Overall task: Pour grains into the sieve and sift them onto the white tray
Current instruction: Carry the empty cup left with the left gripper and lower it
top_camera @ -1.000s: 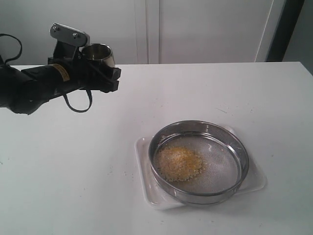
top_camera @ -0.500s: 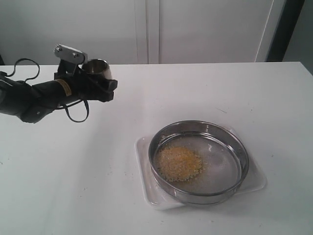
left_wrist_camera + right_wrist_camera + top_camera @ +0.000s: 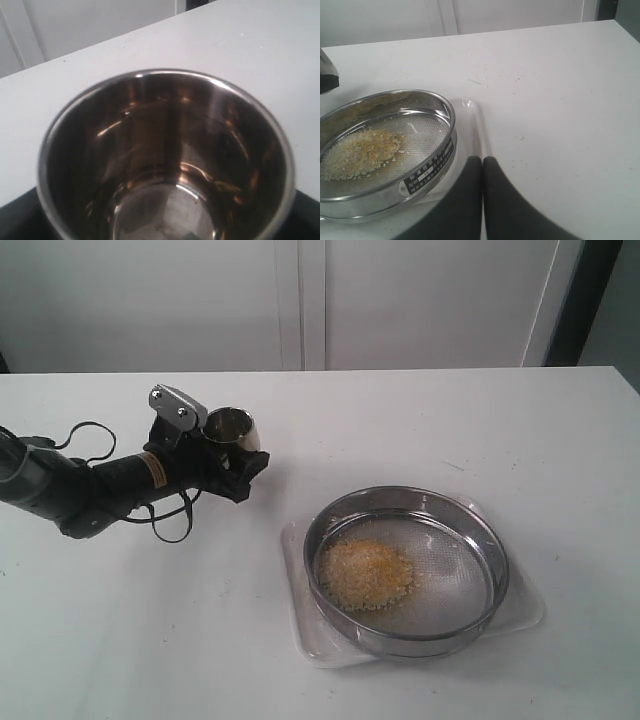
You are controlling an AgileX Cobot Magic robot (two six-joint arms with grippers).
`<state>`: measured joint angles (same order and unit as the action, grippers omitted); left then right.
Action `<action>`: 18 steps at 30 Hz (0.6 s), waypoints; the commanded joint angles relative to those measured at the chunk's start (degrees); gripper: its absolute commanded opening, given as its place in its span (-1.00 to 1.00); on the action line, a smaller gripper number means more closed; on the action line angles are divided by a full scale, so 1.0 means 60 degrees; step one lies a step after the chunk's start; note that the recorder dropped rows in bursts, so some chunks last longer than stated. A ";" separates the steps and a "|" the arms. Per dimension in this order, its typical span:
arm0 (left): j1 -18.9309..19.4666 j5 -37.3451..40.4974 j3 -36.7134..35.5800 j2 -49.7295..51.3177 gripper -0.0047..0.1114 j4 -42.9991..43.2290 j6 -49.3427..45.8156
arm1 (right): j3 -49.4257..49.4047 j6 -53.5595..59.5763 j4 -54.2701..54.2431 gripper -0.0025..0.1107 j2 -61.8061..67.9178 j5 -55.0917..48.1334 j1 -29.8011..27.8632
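The sieve (image 3: 406, 492) stands on the white tray (image 3: 292, 590), right of the middle of the table. A yellow-orange heap of grains (image 3: 365, 572) lies on the left side of its mesh. My left gripper (image 3: 238, 466) is shut on a small steel cup (image 3: 232, 428), held upright and low over the table, left of the sieve. The cup (image 3: 165, 165) looks empty in the left wrist view. The right wrist view shows my right gripper (image 3: 482, 161) shut on nothing, well above the table, in front of the tray (image 3: 472, 127) and sieve. It is out of the exterior view.
A few stray granules dot the white table (image 3: 120, 620) to the left of the tray. A white wall (image 3: 300, 300) rises behind the far table edge.
My left arm has come down and moved right with the cup, from high above the table's back left to low over the table near the sieve. The sieve and grains have not moved.
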<state>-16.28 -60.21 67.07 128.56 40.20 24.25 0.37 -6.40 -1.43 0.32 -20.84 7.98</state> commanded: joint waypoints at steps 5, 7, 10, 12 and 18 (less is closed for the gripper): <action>-0.0002 -0.0747 0.0082 0.0164 -0.92 0.0494 0.0002 | -0.0061 0.0020 0.0006 -0.96 -0.0054 0.0133 0.0003; -0.0045 -0.0357 0.0173 0.0164 -0.92 0.0995 0.0086 | -0.0061 0.0020 0.0006 -0.96 -0.0054 0.0133 0.0003; -0.0155 0.0294 0.0308 0.0164 -0.92 0.1228 0.0529 | -0.0061 0.0020 0.0006 -0.96 -0.0054 0.0133 0.0003; -0.0194 0.0271 0.0376 0.0164 -0.92 0.1248 0.0546 | -0.0061 0.0020 0.0006 -0.96 -0.0054 0.0133 0.0003; -0.0193 0.0532 0.0395 0.0164 -0.92 0.1230 0.0546 | -0.0061 0.0020 0.0006 -0.96 -0.0054 0.0133 0.0003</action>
<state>-17.33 -58.16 69.20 130.00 47.20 26.93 0.37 -6.40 -1.43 0.32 -20.84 7.98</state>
